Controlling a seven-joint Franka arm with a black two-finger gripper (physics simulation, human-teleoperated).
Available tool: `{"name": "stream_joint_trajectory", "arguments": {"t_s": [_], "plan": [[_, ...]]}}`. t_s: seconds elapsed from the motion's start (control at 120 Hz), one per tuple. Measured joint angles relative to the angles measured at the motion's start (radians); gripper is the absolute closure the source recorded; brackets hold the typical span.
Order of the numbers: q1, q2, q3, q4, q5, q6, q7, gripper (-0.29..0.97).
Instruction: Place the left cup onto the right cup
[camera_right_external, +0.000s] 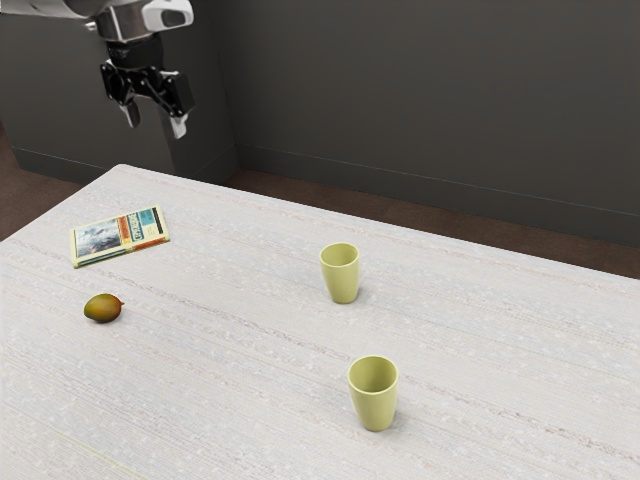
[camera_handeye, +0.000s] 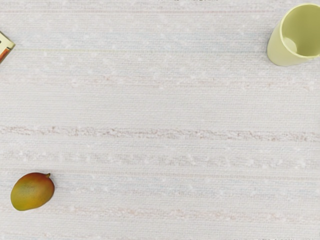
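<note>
Pale wood-grain table (camera_right_external: 500, 330) before dark walls: the black gripper (camera_right_external: 155, 125) hangs high above its far corner, fingers spread, grasping nothing. A book (camera_right_external: 119, 235) lies flat below it. The far cup (camera_right_external: 340, 272) and near cup (camera_right_external: 373, 392), both yellow-green, stand upright and apart. A mango (camera_right_external: 103, 308) lies near the book.

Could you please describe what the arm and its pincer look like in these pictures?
The arm has a white-and-grey rounded shell with a dark oval inset near its end. The pincer is a blocky black body with two short fingers ending in pale tips. No cables or markings are visible.
</note>
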Motion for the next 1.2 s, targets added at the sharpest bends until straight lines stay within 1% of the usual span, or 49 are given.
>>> {"name": "stream_joint_trajectory", "arguments": {"t_s": [0.117,0.158,0.192,0.258,0.325,0.425,0.492,0.583,0.742,0.925,1.0,1.2], "plan": [[-0.024,0.002,-0.007,-0.024,0.0,0.011,0.01,0.01],[-0.02,0.025,-0.008,-0.029,-0.003,0.028,0.01,0.02],[0.006,0.069,-0.022,-0.013,-0.005,0.04,0.008,0.02],[0.091,0.179,-0.081,0.052,-0.012,0.07,0.005,0.02],[0.165,0.308,-0.123,0.153,-0.035,0.102,0.004,0.02],[0.269,0.451,-0.241,0.24,-0.061,0.152,0.003,0.02],[0.305,0.532,-0.286,0.28,-0.089,0.184,0.003,0.02],[0.324,0.608,-0.327,0.316,-0.121,0.218,0.001,0.02],[0.326,0.637,-0.39,0.363,-0.142,0.247,-0.013,0.02],[0.32,0.639,-0.45,0.373,-0.143,0.261,-0.074,0.02],[0.31,0.638,-0.465,0.354,-0.132,0.262,-0.094,0.02],[0.3,0.618,-0.502,0.249,-0.12,0.27,-0.138,0.02]]}}
